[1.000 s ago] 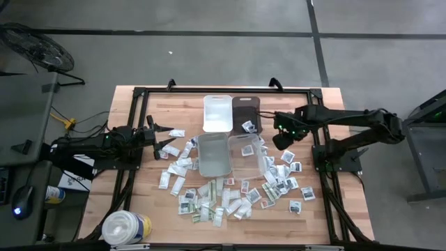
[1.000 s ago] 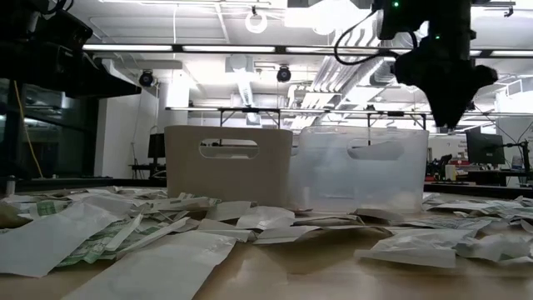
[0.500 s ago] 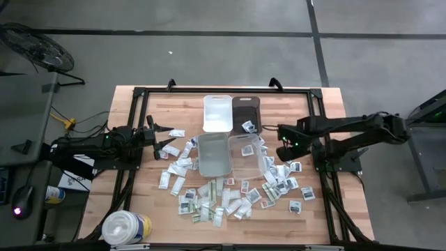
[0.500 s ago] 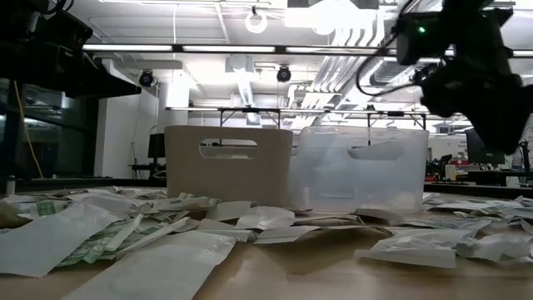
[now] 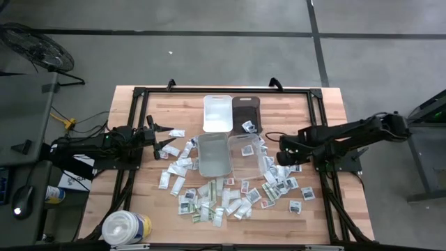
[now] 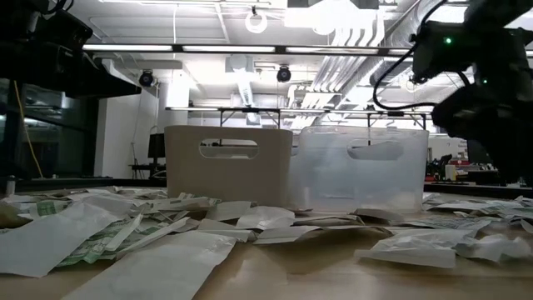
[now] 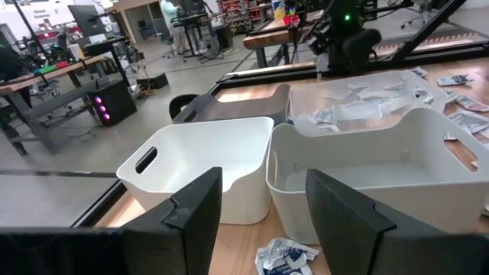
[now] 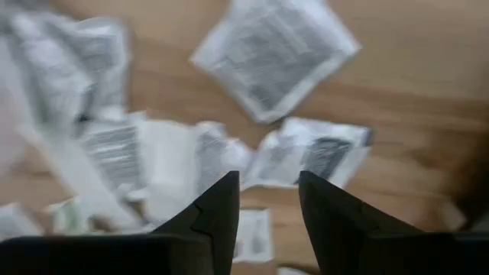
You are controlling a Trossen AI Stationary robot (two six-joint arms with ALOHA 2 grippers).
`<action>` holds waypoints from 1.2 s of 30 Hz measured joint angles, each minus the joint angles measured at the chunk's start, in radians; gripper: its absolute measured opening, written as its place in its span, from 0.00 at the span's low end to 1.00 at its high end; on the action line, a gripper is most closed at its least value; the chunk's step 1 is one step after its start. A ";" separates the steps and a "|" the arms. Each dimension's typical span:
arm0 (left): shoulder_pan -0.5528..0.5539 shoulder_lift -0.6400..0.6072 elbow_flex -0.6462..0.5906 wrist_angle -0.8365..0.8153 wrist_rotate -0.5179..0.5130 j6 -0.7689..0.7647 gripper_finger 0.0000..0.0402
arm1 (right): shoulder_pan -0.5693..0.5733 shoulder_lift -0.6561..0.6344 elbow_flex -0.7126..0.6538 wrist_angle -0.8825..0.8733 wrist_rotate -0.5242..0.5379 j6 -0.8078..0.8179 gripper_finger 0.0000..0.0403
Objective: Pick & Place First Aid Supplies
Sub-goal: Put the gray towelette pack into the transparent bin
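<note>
The first aid supplies (image 5: pixel 230 195) are many small flat white and greenish packets strewn over the wooden table around the bins. My right gripper (image 5: pixel 284 156) points down, open, just above the packets (image 5: pixel 284 176) to the right of the clear bin (image 5: pixel 249 155). In the right wrist view its fingers (image 8: pixel 267 206) frame crumpled packets (image 8: pixel 317 153), and a flat printed packet (image 8: pixel 275 55) lies beyond; nothing is between the fingers. My left gripper (image 5: pixel 167 137) waits at the table's left side, level and open, facing the bins (image 7: pixel 263 221).
Four bins stand mid-table: a white one (image 5: pixel 217 113) and a dark one (image 5: pixel 245 111) at the far side, a grey-white one (image 5: pixel 214 153) beside the clear one. A big white tub (image 5: pixel 127 227) stands at the near left corner. A black frame (image 5: pixel 132 104) rims the table.
My right gripper has come down from above the clear bin's right rim toward the packets right of that bin, shifting a little toward the near edge, and its wrist has rolled. The left arm has kept still.
</note>
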 joint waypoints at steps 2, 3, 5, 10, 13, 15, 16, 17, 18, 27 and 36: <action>0.000 0.000 0.000 0.000 0.000 0.000 0.47 | 0.005 0.000 -0.014 0.016 0.008 0.016 0.32; 0.000 0.000 0.000 0.000 0.000 0.000 0.47 | 0.008 0.000 -0.019 0.030 0.010 0.025 0.32; 0.000 0.000 0.000 0.000 0.000 0.000 0.47 | 0.016 0.000 -0.026 0.051 0.030 0.034 0.32; 0.000 0.000 0.000 0.000 0.000 0.000 0.47 | 0.017 0.032 -0.030 0.059 0.052 0.042 0.32; 0.000 0.000 0.000 0.000 0.000 0.000 0.47 | 0.017 0.066 -0.030 0.076 0.052 0.031 0.32; 0.000 0.000 0.000 0.000 0.000 0.000 0.47 | 0.017 0.088 -0.030 0.080 0.047 0.027 0.32; 0.000 0.000 0.000 0.000 0.000 0.000 0.47 | 0.018 0.099 -0.030 0.082 0.043 0.025 0.32; 0.000 0.000 0.000 0.000 0.000 0.000 0.47 | 0.021 0.108 -0.030 0.086 0.040 0.022 0.32; 0.000 0.000 0.000 0.000 0.000 0.000 0.47 | 0.023 0.116 -0.029 0.089 0.038 0.018 0.32; 0.000 0.000 0.000 0.000 0.000 0.000 0.47 | 0.051 0.171 -0.023 0.090 0.018 0.008 0.24; 0.000 0.000 0.000 0.000 0.000 0.000 0.47 | 0.054 0.194 -0.025 0.091 0.008 -0.035 0.02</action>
